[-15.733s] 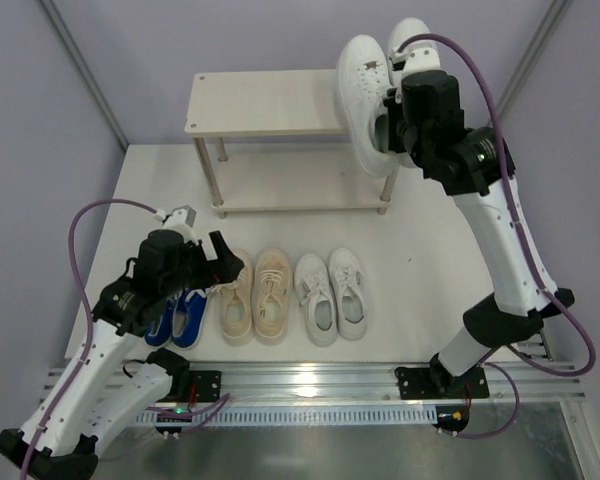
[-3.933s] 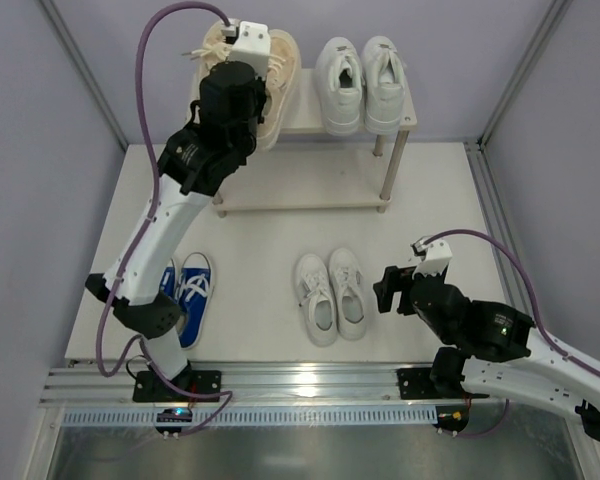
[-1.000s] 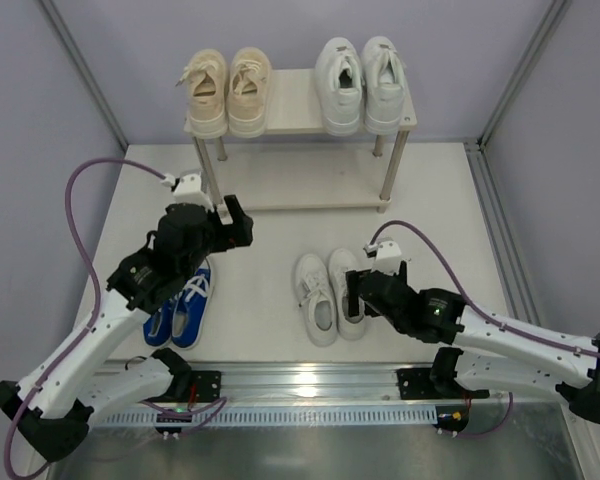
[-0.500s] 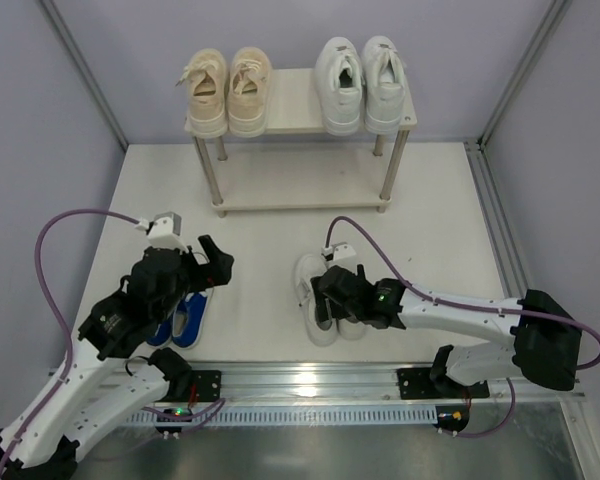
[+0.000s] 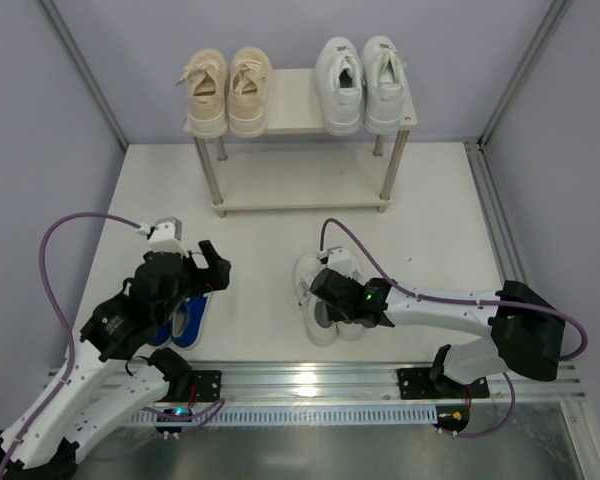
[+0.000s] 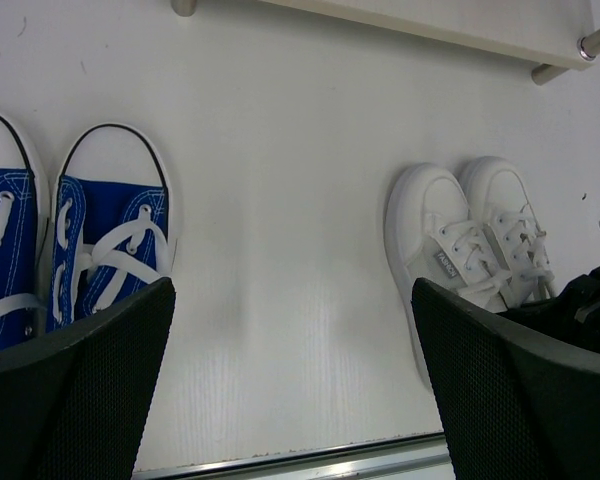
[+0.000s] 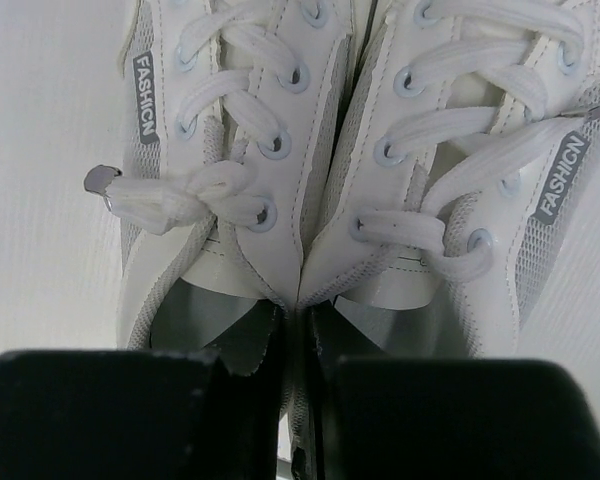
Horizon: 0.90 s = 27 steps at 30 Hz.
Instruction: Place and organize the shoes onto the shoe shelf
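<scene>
The step in hand was the pickup of the smaller white pair (image 5: 308, 272). The right hand (image 5: 330, 288) sat low over the heels of these shoes on the tabletop (image 5: 260, 250). In its wrist view one finger (image 7: 130, 410) reached down into each shoe opening. The two inner collars were squeezed in the narrow slit between the fingers, so the hand looked closed on the pair at that shared wall. The laces and toes ran forward, away from the hand.

The left hand (image 5: 208, 268) hung above the tabletop with its fingers wide apart and nothing between them. The blue pair (image 6: 100, 250) lay below it and off to its left, untouched. The white pair showed far to its right.

The shoe shelf (image 5: 300, 110) stood well ahead of both hands. The beige pair (image 5: 227, 92) and the large white pair (image 5: 363, 72) filled its top board. Its lower board (image 5: 300, 185) looked free.

The next move, as I judged it, called for a straight lift that kept both shoes pinched together. After that came a forward carry and a low, level entry under the top board, toes first. A grip on soft collars might let one shoe sag or slip, so a slow rise seemed wise. The left hand would need to drop and shift left before it could grip the blue pair.
</scene>
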Available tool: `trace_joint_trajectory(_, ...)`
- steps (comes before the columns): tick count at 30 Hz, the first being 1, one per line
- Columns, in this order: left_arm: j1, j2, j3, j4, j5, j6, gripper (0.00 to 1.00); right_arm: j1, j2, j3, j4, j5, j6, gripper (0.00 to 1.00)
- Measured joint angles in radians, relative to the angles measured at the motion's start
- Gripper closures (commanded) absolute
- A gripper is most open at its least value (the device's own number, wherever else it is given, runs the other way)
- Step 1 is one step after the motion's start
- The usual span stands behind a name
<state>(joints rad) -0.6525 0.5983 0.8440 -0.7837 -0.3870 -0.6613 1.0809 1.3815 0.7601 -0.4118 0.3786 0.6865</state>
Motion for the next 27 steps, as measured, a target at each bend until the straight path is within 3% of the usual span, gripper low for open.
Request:
trace_joint_trajectory(16, 0.000, 0.000, 0.005, -0.032, -0.035, 0.014, 0.00, -0.014, -0.109, 0.079, -0.137, 0.086, -0.086, 0.96)
trace_joint_trajectory(27, 0.000, -0.048, 0.006, -0.076, -0.072, 0.014, 0.00, -0.154, -0.138, 0.216, -0.110, 0.122, -0.225, 0.96)
